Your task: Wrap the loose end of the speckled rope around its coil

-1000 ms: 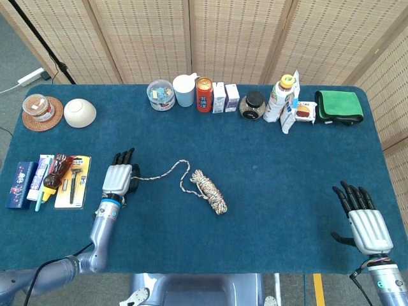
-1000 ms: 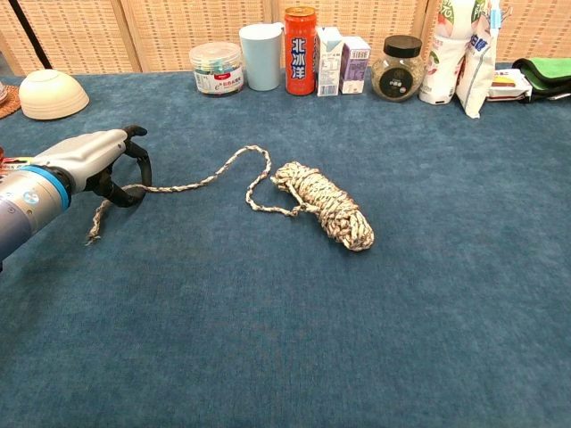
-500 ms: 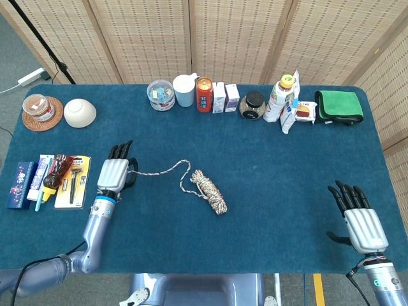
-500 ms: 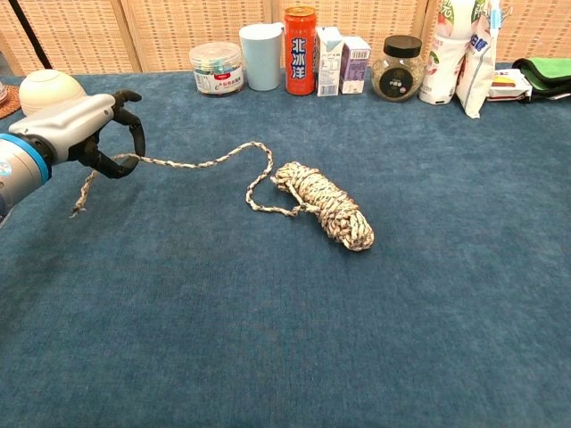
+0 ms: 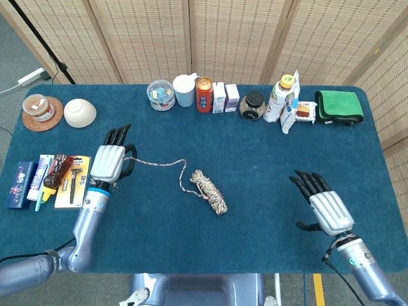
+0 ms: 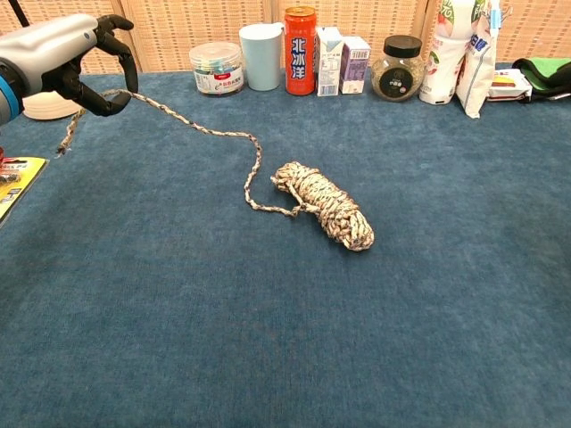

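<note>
**Left hand lifts the rope's loose end off the cloth**

The left hand (image 6: pixel 67 58) pinches the loose end (image 6: pixel 192 125) of the speckled rope between thumb and curled fingers, and it has risen and drawn back toward the table's left rear since a second ago, when it sat low on the blue table (image 6: pixel 268 339). The loose end, which then lay in slack curves, now runs in a nearly straight line up from the cloth to the hand, with a short tail (image 6: pixel 68 135) dangling below the grip. The coil (image 6: pixel 323 206) lies where it did, near the table's middle, slanting toward the front right. The right hand (image 5: pixel 326 207), fingers spread and holding nothing, has moved inward and forward from the table's right front corner.

In the chest view the left hand is cut by the frame's edge and covers most of the white bowl (image 6: pixel 45 107); the right hand does not appear there. How many fingers actually touch the rope cannot be made out.
</note>
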You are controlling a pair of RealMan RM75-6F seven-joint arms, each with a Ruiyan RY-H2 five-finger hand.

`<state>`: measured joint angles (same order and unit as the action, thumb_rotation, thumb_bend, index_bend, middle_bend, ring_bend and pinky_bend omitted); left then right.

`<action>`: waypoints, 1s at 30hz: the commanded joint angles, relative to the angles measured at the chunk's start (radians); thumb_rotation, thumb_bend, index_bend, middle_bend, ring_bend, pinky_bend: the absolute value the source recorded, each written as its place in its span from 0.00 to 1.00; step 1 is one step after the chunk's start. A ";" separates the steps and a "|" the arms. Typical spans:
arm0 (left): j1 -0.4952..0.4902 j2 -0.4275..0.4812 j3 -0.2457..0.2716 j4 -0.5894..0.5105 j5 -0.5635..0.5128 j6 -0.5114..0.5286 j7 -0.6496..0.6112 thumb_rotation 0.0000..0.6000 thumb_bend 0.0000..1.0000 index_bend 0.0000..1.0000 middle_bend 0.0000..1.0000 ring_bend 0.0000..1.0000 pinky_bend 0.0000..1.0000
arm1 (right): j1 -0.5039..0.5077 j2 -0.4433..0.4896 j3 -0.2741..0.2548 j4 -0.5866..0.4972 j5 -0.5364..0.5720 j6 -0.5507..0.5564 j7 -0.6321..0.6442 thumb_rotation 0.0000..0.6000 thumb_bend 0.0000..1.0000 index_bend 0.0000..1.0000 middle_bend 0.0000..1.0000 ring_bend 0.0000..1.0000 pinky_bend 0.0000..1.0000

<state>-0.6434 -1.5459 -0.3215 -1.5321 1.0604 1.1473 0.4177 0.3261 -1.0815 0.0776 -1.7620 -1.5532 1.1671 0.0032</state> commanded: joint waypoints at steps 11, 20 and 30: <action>-0.017 0.088 -0.025 -0.142 -0.008 0.062 0.082 1.00 0.45 0.57 0.00 0.00 0.00 | 0.227 -0.143 0.092 -0.061 0.234 -0.274 -0.175 1.00 0.00 0.00 0.00 0.00 0.00; -0.029 0.103 -0.017 -0.153 -0.006 0.071 0.089 1.00 0.45 0.57 0.00 0.00 0.00 | 0.313 -0.221 0.111 -0.122 0.432 -0.297 -0.347 1.00 0.00 0.00 0.00 0.00 0.00; -0.037 0.105 -0.007 -0.156 0.001 0.078 0.062 1.00 0.45 0.57 0.00 0.00 0.00 | 0.425 -0.415 0.120 -0.176 0.713 -0.141 -0.616 1.00 0.00 0.00 0.00 0.00 0.00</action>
<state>-0.6807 -1.4415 -0.3297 -1.6868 1.0605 1.2242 0.4810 0.7119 -1.4376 0.1910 -1.9274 -0.9032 0.9721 -0.5470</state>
